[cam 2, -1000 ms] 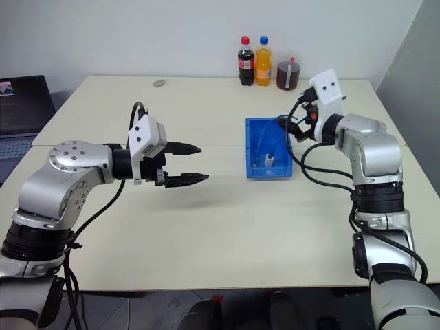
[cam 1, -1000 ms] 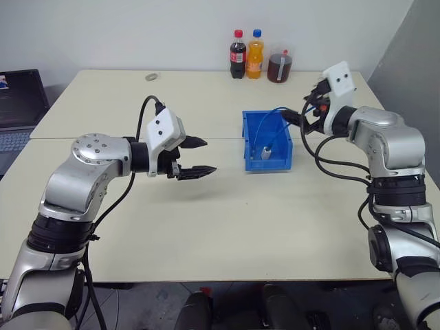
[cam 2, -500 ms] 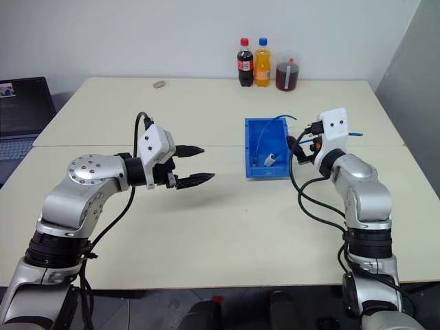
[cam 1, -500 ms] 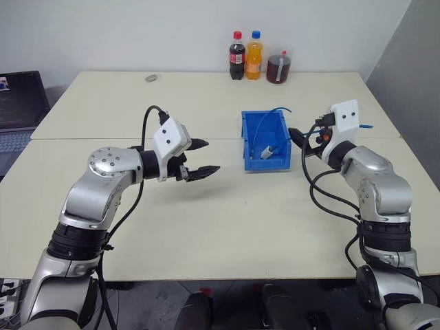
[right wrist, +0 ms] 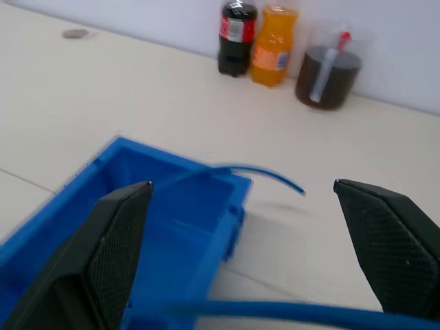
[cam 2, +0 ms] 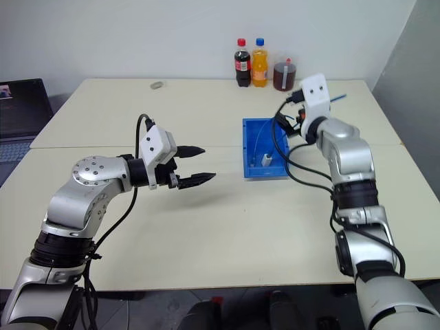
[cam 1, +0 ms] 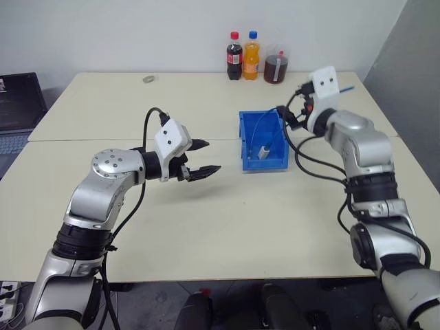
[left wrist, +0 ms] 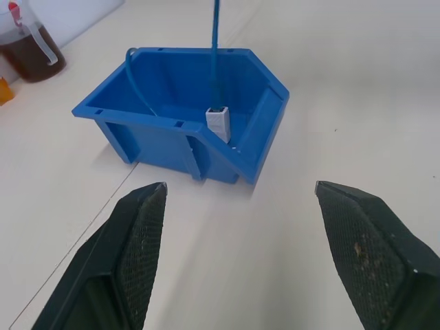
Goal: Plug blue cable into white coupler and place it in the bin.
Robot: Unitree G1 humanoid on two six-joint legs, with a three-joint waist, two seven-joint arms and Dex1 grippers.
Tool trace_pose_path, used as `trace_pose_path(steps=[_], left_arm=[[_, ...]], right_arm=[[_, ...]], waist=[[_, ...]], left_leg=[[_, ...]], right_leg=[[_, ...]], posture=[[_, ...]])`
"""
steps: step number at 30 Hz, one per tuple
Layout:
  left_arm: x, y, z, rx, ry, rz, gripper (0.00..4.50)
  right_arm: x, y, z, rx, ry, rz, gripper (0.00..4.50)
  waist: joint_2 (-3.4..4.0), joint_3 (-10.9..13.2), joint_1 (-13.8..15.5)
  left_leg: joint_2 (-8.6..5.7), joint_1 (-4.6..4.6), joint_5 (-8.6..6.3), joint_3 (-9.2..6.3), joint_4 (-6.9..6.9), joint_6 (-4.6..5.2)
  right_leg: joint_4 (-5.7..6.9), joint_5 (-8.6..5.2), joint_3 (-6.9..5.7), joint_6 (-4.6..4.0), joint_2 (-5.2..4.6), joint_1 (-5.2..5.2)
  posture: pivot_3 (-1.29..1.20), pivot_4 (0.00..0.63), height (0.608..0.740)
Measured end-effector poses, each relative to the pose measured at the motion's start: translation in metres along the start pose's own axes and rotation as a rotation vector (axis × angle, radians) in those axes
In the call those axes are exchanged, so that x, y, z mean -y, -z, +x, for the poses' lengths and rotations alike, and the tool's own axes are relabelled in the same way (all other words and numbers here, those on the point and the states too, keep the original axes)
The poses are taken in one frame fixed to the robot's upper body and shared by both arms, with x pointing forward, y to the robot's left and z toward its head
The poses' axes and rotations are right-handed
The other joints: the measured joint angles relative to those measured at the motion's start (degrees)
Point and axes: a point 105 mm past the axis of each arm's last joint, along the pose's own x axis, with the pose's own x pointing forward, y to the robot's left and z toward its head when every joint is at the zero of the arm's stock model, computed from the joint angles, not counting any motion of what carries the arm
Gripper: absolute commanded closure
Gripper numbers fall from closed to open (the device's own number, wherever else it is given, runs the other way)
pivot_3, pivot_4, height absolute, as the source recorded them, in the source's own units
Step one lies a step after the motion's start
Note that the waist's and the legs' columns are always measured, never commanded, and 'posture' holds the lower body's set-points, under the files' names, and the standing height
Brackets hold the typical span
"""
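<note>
The bright-blue bin (cam 1: 265,163) stands at mid-table. Inside it, near the front lip, the white coupler (left wrist: 219,122) leans with the blue cable (left wrist: 214,55) plugged into its top. The cable rises out of the bin and arcs over its far right corner. My right gripper (cam 1: 285,118) hovers at that corner, open. A stretch of blue cable (right wrist: 275,313) crosses between its fingers near their base, and they are not clamped on it. My left gripper (cam 1: 212,156) hangs open and empty over the table, left of the bin and pointing at it.
A cola bottle (cam 1: 234,56), an orange bottle (cam 1: 251,55) and a jug of brown liquid (cam 1: 276,67) stand at the table's far edge. A small object (cam 1: 147,79) lies at the far left, and a laptop (cam 1: 17,103) sits beyond the table's left side.
My right gripper drew back toward me and to the right, then came forward again to the bin's far right corner, staying open. The left gripper has hardly moved.
</note>
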Motion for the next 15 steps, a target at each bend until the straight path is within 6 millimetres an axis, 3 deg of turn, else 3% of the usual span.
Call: trace_pose_path(steps=[4, 7, 11, 15], left_arm=[[-0.001, 0.001, 0.001, 0.0, -0.001, -0.004, 0.89], [-0.001, 0.001, 0.001, -0.001, -0.002, -0.004, 0.89], [-0.001, 0.001, 0.001, -0.001, -0.001, -0.004, 0.89], [-0.001, 0.001, 0.001, -0.001, -0.001, -0.004, 0.89]], right_arm=[[-0.012, 0.003, 0.027, -0.03, -0.042, -0.005, 0.01], [-0.014, 0.029, 0.039, -0.117, -0.019, -0.014, 0.01], [-0.008, 0.053, 0.04, -0.225, 0.014, -0.075, 0.01], [0.001, 0.061, 0.036, -0.278, 0.022, -0.187, 0.01]], waist=[[0.0, 0.0, -0.1], [0.0, 0.0, 0.1], [0.0, 0.0, 0.1], [0.0, 0.0, 0.0]], left_leg=[[-0.01, -0.01, 0.0, 0.03, 0.0, 0.0], [-0.03, -0.04, 0.0, 0.03, 0.0, -0.01], [-0.04, -0.06, 0.01, 0.03, -0.01, -0.01], [-0.03, -0.05, 0.01, 0.03, 0.0, -0.02]], right_leg=[[-0.02, 0.0, 0.02, -0.01, -0.03, 0.0], [-0.05, 0.01, 0.02, -0.01, -0.06, -0.01], [-0.05, 0.01, 0.03, -0.01, -0.07, -0.03], [0.0, 0.01, 0.03, -0.01, -0.06, -0.05]], posture=[[0.0, 0.15, 0.74], [0.0, 0.15, 0.74], [0.0, 0.15, 0.74], [0.0, 0.15, 0.74]])
